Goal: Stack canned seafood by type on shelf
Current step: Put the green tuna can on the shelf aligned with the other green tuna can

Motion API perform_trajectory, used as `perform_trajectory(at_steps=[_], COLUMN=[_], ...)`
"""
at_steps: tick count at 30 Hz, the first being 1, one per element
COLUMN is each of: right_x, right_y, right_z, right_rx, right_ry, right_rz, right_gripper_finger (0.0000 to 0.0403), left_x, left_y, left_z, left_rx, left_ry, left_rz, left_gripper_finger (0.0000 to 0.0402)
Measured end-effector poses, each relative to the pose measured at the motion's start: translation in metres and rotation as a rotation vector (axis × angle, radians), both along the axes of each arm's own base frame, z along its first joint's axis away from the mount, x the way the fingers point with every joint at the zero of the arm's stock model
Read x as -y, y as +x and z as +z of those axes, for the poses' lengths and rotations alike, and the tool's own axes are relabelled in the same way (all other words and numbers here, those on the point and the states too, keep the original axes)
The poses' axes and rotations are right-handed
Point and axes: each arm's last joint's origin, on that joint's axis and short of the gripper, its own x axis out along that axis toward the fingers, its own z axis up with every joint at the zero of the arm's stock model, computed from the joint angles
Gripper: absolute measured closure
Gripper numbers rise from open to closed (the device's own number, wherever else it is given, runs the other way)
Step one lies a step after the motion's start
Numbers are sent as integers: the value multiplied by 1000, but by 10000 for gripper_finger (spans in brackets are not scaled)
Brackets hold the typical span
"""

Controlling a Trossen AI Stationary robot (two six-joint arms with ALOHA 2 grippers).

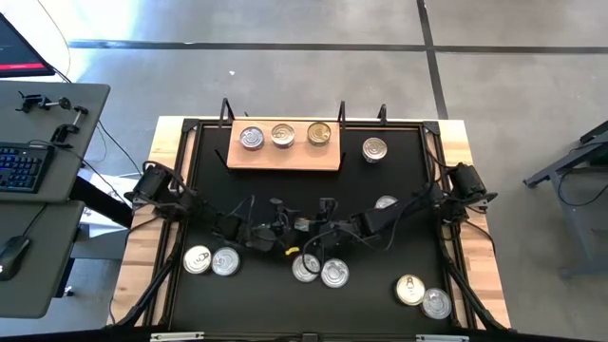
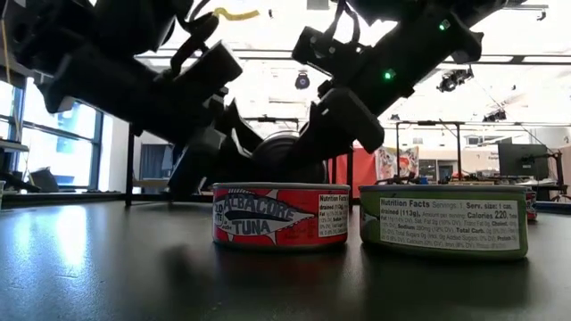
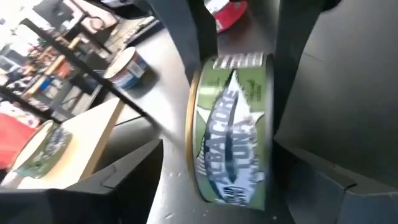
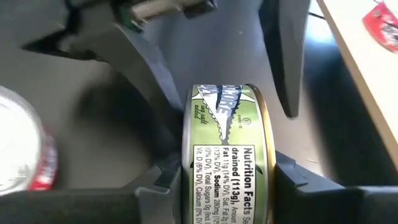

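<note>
Black table [image 1: 285, 285] with wood trim, grey floor around, a desk with keyboard [image 1: 21, 166] off to one side. We see the shelf [image 1: 283, 157] at the far edge carrying three cans [image 1: 282, 135] in a row, and a fourth can [image 1: 374, 149] sits just beside it on the black surface. More tins lie in pairs along the near side.

Both arms meet mid-table. We read the right gripper [image 4: 227, 180] as clamped on a green-label albacore tuna can [image 4: 227, 155], held on edge between its fingers. Left gripper [image 3: 242, 87] straddles the same can [image 3: 233, 130], jaws spread wide, with a gap showing on one side.

Low view: red albacore can [image 2: 280, 215] and green can [image 2: 443, 221] sit side by side in front of the grippers.
</note>
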Motion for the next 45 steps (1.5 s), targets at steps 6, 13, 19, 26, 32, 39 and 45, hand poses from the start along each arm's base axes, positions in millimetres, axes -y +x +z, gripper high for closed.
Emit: perform_trajectory(at_steps=[6, 13, 19, 26, 32, 39, 45], right_x=[-1, 0, 8, -10, -44, -53, -51], right_y=[0, -7, -40, -88, -112, -137, -141], right_z=[0, 5, 36, 52, 39, 15, 8], right_rx=[1, -69, -205, -259, -85, 42, 51], right_ry=[21, 14, 31, -63, -116, -149, -123], right_rz=[8, 62, -27, -272, -340, -376, -405], right_gripper_finger=[278, 252, 211, 209, 209, 208, 208], left_x=[2, 9, 22, 14, -57, -147, -187], left_y=[2, 0, 3, 39, 70, 77, 74], left_z=[0, 1, 7, 48, 75, 78, 80], left_rx=[-6, 8, 10, -99, -254, -340, -344], left_ry=[-41, -59, -2, 214, 221, 143, 129], left_rz=[-86, -105, -18, 191, 349, 306, 262], left_gripper_finger=[160, 277, 282, 282, 282, 282, 251])
